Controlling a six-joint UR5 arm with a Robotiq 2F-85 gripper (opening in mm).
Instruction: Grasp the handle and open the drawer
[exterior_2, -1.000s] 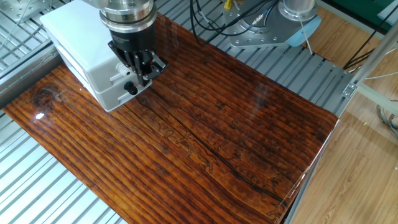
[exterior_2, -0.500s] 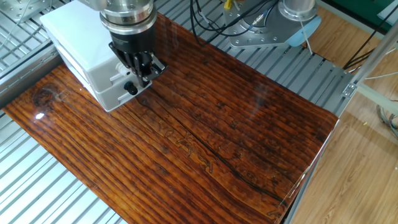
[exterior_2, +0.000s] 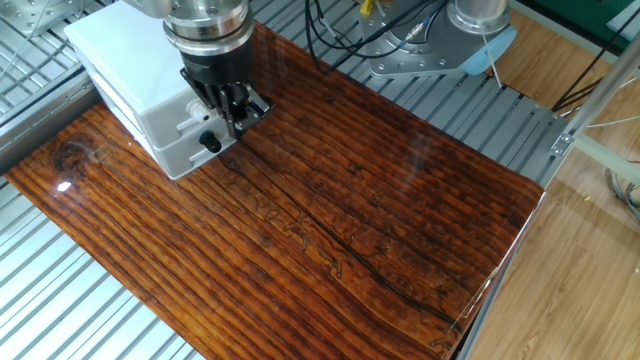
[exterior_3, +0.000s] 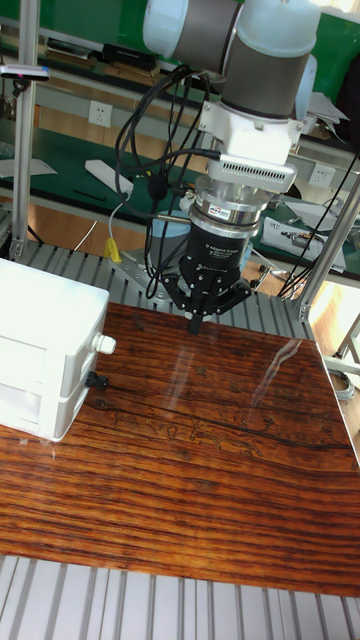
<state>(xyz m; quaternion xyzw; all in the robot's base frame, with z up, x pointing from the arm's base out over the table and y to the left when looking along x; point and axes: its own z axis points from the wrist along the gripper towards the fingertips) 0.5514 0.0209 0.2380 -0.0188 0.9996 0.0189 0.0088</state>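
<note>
A small white cabinet (exterior_2: 115, 60) stands at the far left of the wooden board. Its lower tier is the drawer (exterior_2: 180, 157), closed, with the black handle (exterior_2: 211, 143) sticking out of its front. The tall fixed view shows the same drawer (exterior_3: 28, 388) and handle (exterior_3: 93, 379) at the left edge. My gripper (exterior_2: 238, 118) hangs just in front of the cabinet, above and to the right of the handle, not touching it. In the tall fixed view the gripper (exterior_3: 195, 323) has its fingers closed to one tip, with nothing between them.
A white knob (exterior_3: 104, 343) sticks out of the upper tier just above the handle. The glossy wooden board (exterior_2: 330, 220) lies on ribbed metal slats (exterior_2: 60, 300). Black cables (exterior_2: 335, 30) and the arm's base (exterior_2: 440, 45) sit behind the board.
The gripper has barely moved in the fixed view. The cabinet, drawer and handle have not moved.
</note>
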